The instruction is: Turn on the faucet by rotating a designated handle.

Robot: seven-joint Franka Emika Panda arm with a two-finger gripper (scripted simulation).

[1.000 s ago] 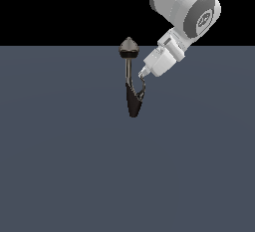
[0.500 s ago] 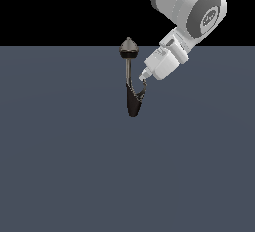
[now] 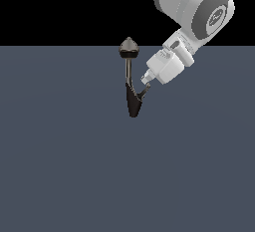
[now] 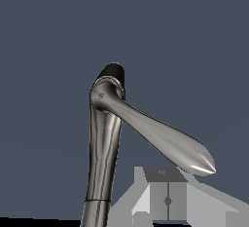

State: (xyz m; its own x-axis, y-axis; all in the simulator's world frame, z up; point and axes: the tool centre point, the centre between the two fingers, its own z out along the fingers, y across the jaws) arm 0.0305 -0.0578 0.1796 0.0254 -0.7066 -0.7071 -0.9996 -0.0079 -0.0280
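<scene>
The faucet (image 3: 129, 71) stands upright, with a cone-pointed grey cap, a thin stem and a dark tapered lower body (image 3: 133, 104). Its handle (image 3: 142, 94), a thin silver prong, branches from the dark body toward the exterior view's right. My gripper (image 3: 146, 83) comes down from the upper right, and its fingertips are at the prong's outer end. In the wrist view the handle (image 4: 165, 141) tapers to a point just over my gripper (image 4: 168, 184). The fingers (image 4: 177, 194) are shut together with nothing between them. Whether they touch the handle I cannot tell.
A flat blue-grey floor (image 3: 74, 176) lies under and all around the faucet, and a black background sits above it. The arm's large white link (image 3: 194, 7) hangs at the upper right of the exterior view.
The arm's upper link has shifted slightly toward the exterior view's right. The fingertips stay at the handle's end, and the handle has turned slightly, its outer end swinging right and down.
</scene>
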